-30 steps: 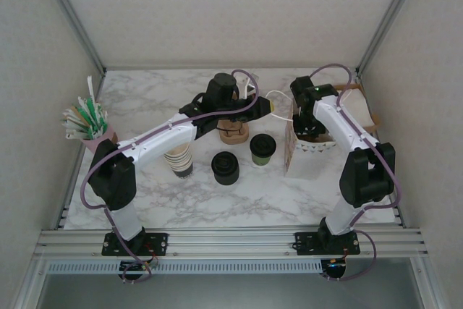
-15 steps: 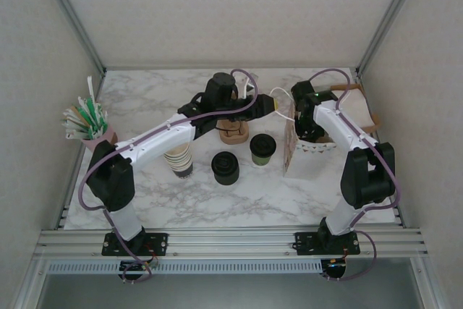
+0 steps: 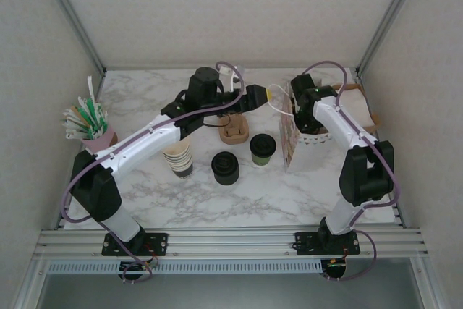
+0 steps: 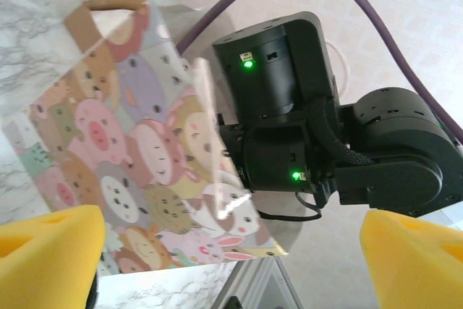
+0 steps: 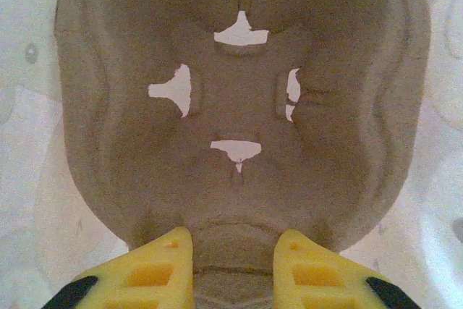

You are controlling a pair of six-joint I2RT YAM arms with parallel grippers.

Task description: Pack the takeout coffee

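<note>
The left jaws are wide open and hold nothing, up by the top of the picture bag (image 4: 137, 164). The right jaws are nearly shut, pinching the rim of a brown cup tray (image 5: 239, 128) inside that bag. The coffee cup (image 3: 262, 148) stands on the bench (image 3: 188, 197), below the left jaws, just beside the bag. It looks like the bag is being made ready. Next, the left jaws should stay open up by the top of the bag.
</note>
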